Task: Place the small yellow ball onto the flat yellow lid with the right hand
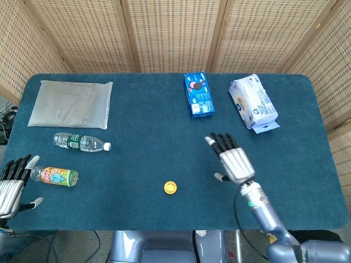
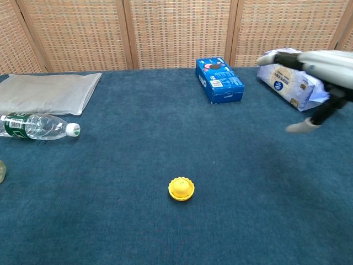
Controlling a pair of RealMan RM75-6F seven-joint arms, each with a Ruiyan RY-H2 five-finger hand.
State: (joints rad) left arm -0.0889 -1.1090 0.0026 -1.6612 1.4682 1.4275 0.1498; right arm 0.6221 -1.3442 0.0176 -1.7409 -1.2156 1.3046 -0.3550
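Head view: small yellow ball (image 1: 170,188) sits on the flat yellow lid (image 1: 170,191) on the blue table cloth (image 1: 142,115), near the front edge, about mid-table; the lid is barely distinguishable beneath the ball from this angle. Right hand (image 1: 232,159) is raised to the right of the ball, well apart from it, fingers spread and holding nothing. Left hand (image 1: 12,185) at the front-left corner, fingers extended and apart, empty, just beside a small colourful bottle (image 1: 56,176) lying on its side. Clear water bottle (image 1: 81,143) lies behind that; grey pouch (image 1: 70,103) at back left. Blue box (image 1: 198,95) and white wipes pack (image 1: 253,102) at back right. Chest view: ball (image 2: 181,186) rests on the scalloped lid rim (image 2: 181,195), alone in mid-foreground. Right hand (image 2: 317,72) at the right frame edge, in front of the wipes pack (image 2: 287,80), fingers open, nothing grasped. Left hand not visible in this view.
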